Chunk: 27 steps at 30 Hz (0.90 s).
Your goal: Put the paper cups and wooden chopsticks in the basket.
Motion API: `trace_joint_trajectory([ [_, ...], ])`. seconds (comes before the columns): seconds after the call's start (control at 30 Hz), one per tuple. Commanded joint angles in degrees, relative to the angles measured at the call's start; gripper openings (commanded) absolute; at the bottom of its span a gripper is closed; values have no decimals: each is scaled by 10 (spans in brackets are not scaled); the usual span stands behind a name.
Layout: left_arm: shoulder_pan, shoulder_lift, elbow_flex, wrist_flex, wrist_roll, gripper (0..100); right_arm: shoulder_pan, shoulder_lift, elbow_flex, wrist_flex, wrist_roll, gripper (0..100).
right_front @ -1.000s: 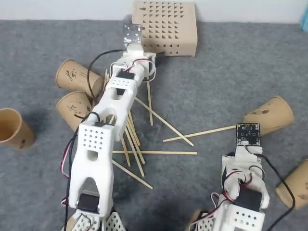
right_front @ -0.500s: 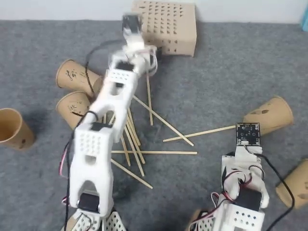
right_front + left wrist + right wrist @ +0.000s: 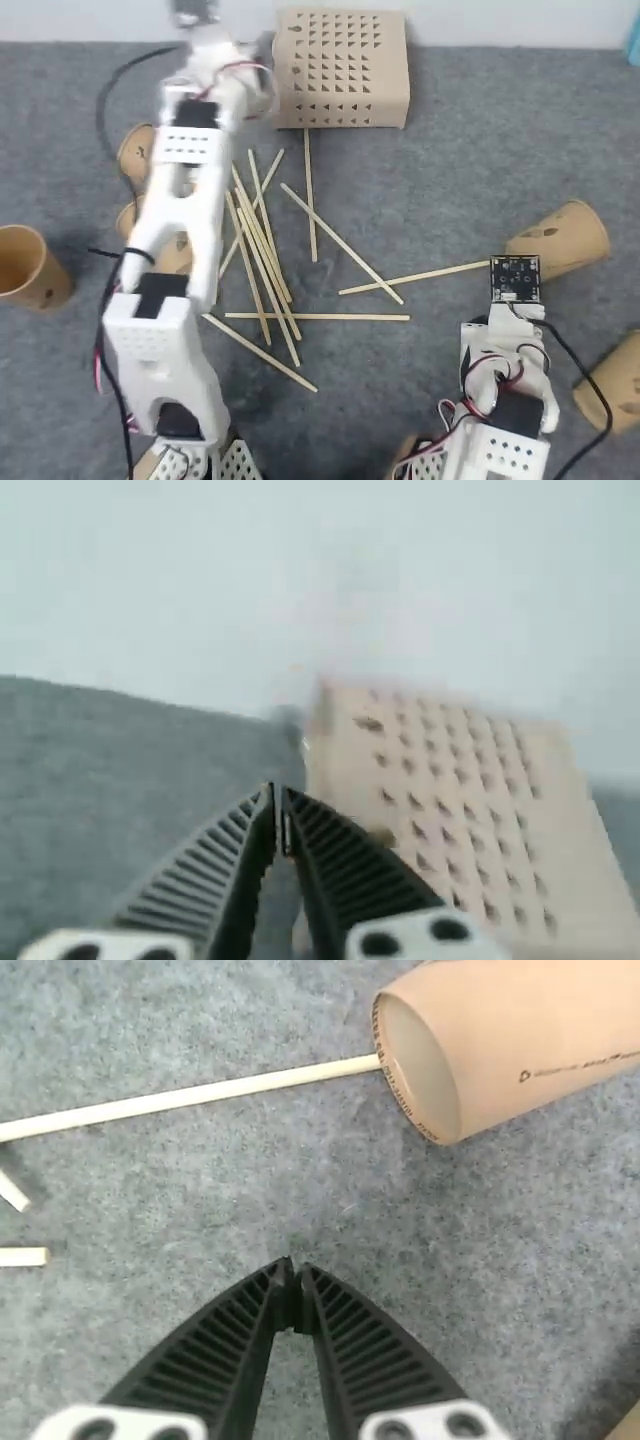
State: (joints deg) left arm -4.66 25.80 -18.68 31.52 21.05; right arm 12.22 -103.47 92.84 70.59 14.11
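Left wrist view: left claw (image 3: 279,817) has its tips pressed together with nothing between them. It is held up off the grey surface (image 3: 90,770). The basket (image 3: 450,780), a perforated tan box, sits just beyond the tips and to one side; the picture is blurred, so I cannot tell whether the claw touches it.

Right wrist view: right claw (image 3: 295,1295) is likewise closed and empty, tips low over bare surface. Just beyond it lies a paper cup on its side (image 3: 500,1040), mouth turned toward the claw. A single chopstick (image 3: 190,1095) runs up to the cup's rim and seems to touch it.

High view: the basket (image 3: 342,70) stands at the far edge of the surface, near the middle. The left arm stretches from the near edge to the basket's left side. The loose chopsticks (image 3: 265,240) lie scattered and crossing in the middle of the surface, all outside the basket. Two left-side cups (image 3: 135,152) lie partly under the left arm. One lone cup (image 3: 30,265) sits at the left edge. The right-edge cup (image 3: 612,382) lies toward the near right corner, beside the right arm.
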Motion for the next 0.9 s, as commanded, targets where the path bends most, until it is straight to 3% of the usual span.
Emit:
trace_joint_trajectory([
  [0.0,-33,16,-27,-46,67,10,6,-6,-10,-2,6,8],
  [0.2,-30,181,-182,36,102,10,6,-6,-10,-2,6,8],
  [0.37,-22,343,-401,126,167,10,6,-6,-10,-2,6,8],
  [0.67,16,589,-784,221,178,10,6,-6,-10,-2,6,8],
  [0.87,46,600,-770,229,178,11,6,-6,-10,-1,6,8],
])
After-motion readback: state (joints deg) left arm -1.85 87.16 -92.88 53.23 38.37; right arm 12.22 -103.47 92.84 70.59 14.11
